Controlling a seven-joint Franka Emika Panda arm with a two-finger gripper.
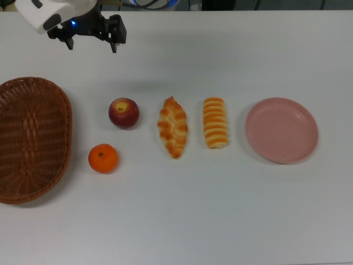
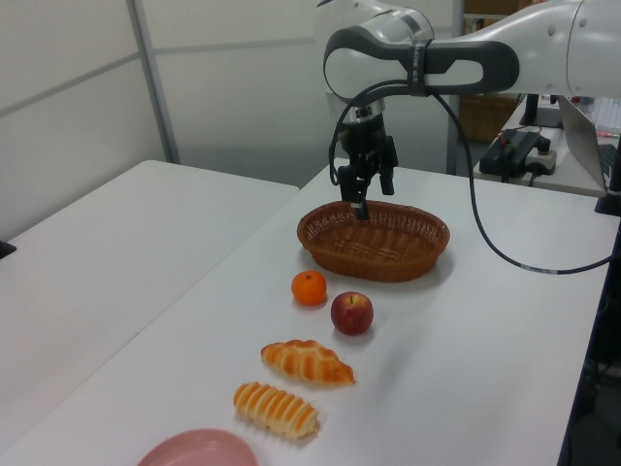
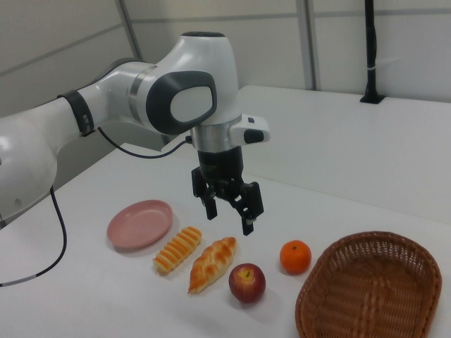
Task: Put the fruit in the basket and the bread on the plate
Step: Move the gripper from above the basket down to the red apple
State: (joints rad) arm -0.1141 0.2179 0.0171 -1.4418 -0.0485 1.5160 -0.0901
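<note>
The apple sits on the desk with its yellowish stem dimple turned up, and the tangerine lies just beside it, nearer the top view's lower left. To the top view's left of both is the wicker basket, holding nothing, its long axis running from the near edge to the far edge in the top view. To the top view's right of the apple lie the two loaves, side by side and apart, both with their long axes parallel to the basket's: first the braided loaf, its pointed ends aimed near and far, then the ridged loaf. The pink plate lies bare at the top view's right end of the row. My gripper hangs above the desk, fingers spread wide and holding nothing, well apart from the fruit, toward the top view's upper left of the apple.
</note>
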